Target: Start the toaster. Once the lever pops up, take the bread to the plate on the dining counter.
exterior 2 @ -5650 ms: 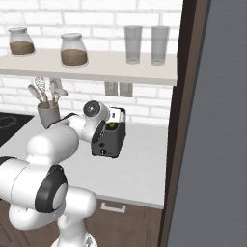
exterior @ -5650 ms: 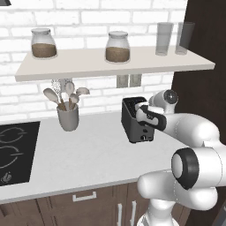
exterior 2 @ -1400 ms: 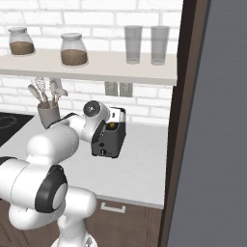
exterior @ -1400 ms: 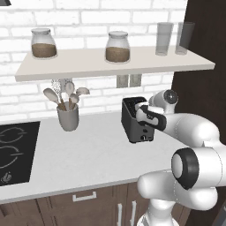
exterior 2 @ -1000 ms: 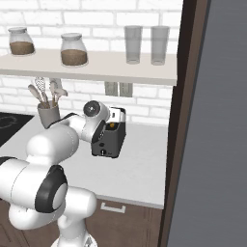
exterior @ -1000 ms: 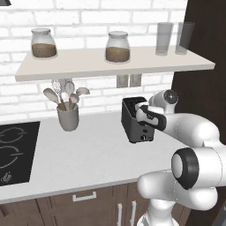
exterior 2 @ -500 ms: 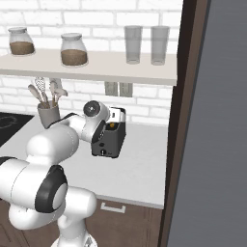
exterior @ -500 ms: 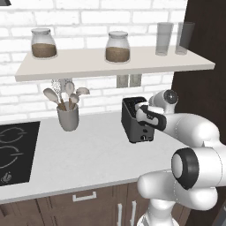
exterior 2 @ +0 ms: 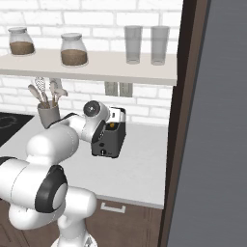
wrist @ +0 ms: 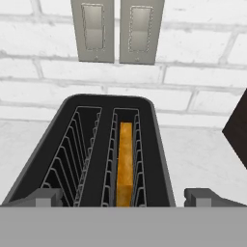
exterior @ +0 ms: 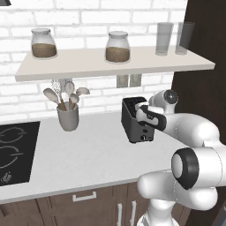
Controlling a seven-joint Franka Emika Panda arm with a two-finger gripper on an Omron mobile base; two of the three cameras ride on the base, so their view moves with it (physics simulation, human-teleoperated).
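Note:
The dark toaster (exterior: 133, 125) (exterior 2: 110, 139) stands on the white worktop near the brick wall. In the hand view I look down into the toaster (wrist: 99, 154) from its near end. The bread (wrist: 125, 161) sits low in the right slot, golden-orange, and the left slot is empty. My gripper (exterior: 146, 116) (exterior 2: 109, 119) (wrist: 125, 198) hovers over the toaster's near end, open, its fingertips (wrist: 47, 197) set wide apart either side of the body. The plate and the dining counter are out of view.
A grey utensil holder (exterior: 68, 116) stands left of the toaster and a black hob (exterior: 13, 152) lies further left. Above runs a shelf (exterior: 114, 64) with jars and glasses. Two wall switches (wrist: 116, 30) sit behind the toaster. A dark tall cabinet (exterior 2: 190, 120) closes the right side.

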